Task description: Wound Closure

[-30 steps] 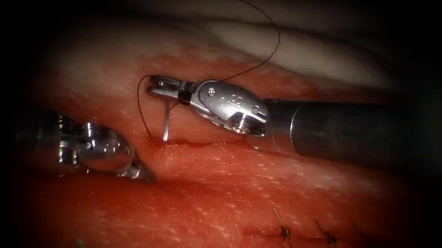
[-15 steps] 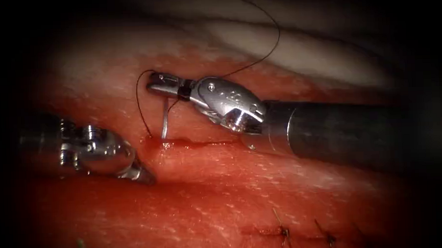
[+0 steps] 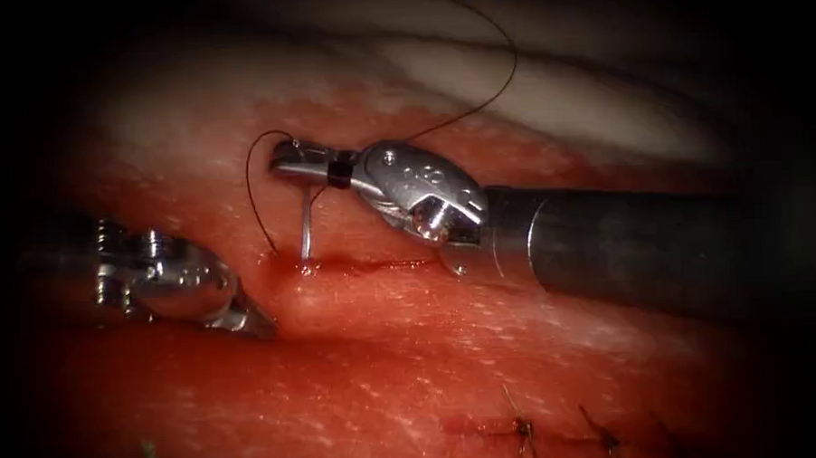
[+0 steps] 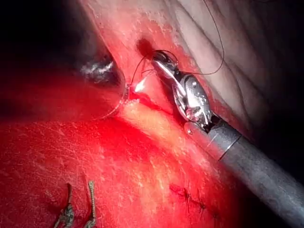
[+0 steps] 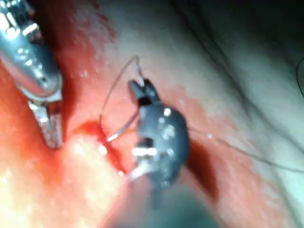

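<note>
Needle [image 3: 306, 231] is clamped near its upper end in the right hand [image 3: 299, 160], jaws closed on it, w/ the shaft hanging down and its lower end sunk into the tissue [image 3: 413, 365] right at the cut [image 3: 364, 265]. Seen from the left wrist cam, the needle [image 4: 140, 86] glints just beside that hand [image 4: 159, 64]. Thread [image 3: 255, 194] loops from the jaw tips down to the cut's left end, just beside the needle's entry point; another length runs up & away behind the right hand over the pale tissue. Red fluid [image 3: 287, 260] pools around the entry point. Left hand [image 3: 248, 321] sits to the left of the cut, tip resting on tissue close to the cut's left end; jaws look closed, nothing visibly gripped. Earlier stitches [image 3: 523, 426] w/ cut thread ends lie well apart, nearer the camera.
</note>
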Controlling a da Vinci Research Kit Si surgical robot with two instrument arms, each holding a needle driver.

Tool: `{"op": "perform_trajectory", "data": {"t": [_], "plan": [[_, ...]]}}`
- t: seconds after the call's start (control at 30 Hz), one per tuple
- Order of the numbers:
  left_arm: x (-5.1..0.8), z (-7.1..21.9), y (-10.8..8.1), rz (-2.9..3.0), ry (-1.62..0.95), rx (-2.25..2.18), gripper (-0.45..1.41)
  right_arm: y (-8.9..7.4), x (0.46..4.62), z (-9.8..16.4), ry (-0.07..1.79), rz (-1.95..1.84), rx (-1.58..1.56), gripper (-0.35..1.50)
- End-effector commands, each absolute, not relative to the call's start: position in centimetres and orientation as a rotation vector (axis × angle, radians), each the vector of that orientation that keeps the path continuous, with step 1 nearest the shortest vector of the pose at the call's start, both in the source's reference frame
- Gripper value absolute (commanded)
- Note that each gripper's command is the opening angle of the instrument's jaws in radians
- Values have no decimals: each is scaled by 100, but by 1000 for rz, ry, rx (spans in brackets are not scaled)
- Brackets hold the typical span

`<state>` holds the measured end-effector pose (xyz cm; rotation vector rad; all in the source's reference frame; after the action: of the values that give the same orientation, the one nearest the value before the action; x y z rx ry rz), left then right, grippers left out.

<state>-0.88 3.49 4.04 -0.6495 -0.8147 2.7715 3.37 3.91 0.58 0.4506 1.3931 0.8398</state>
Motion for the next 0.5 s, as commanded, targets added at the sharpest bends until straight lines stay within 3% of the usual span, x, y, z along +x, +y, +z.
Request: {"op": "perform_trajectory", "data": {"t": [0.03, 0.5], "plan": [[-93, 411, 341, 2771, -815, -648, -35, 396, 346, 59, 1395, 865, 480, -35], [-97, 412, 340, 2771, -807, -645, -35, 394, 348, 58, 1328, 1003, 599, -35]]}}
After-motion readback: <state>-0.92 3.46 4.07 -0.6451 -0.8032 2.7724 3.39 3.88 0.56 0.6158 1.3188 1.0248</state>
